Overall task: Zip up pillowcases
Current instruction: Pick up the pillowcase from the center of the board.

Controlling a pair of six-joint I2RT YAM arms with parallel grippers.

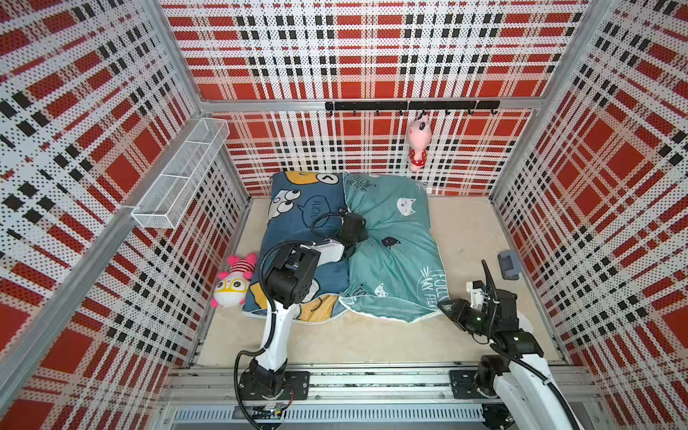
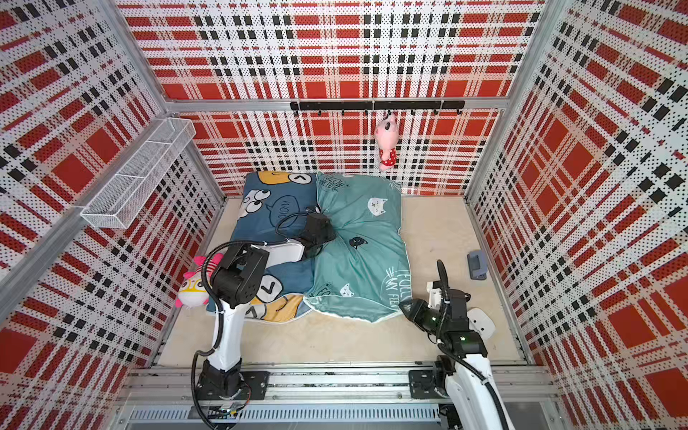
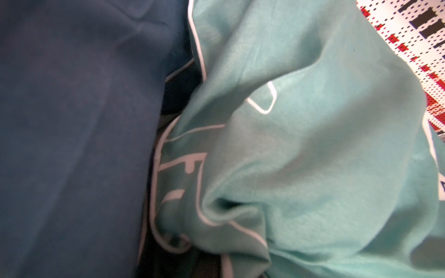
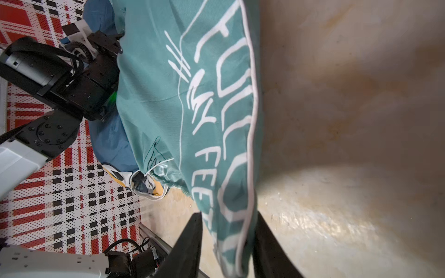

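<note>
Two pillowcases lie side by side on the beige floor, seen in both top views. The dark blue one (image 1: pixel 298 223) (image 2: pixel 268 223) is on the left and the teal cat one (image 1: pixel 402 260) (image 2: pixel 368 253) on the right. My left gripper (image 1: pixel 353 232) (image 2: pixel 322 231) sits at the seam between them, shut on bunched teal fabric (image 3: pixel 313 144) that puckers toward it. Its fingers are hidden in the left wrist view. My right gripper (image 1: pixel 445 307) (image 4: pixel 228 216) is at the teal pillowcase's near right corner. Both black fingers close against the white-piped corner.
A plush toy with yellow glasses (image 1: pixel 232 286) lies against the blue pillowcase's left edge. A pink plush (image 1: pixel 417 143) hangs from the black hook rail on the back wall. A small grey object (image 1: pixel 508 264) lies by the right wall. A wire basket (image 1: pixel 182 175) juts from the left wall.
</note>
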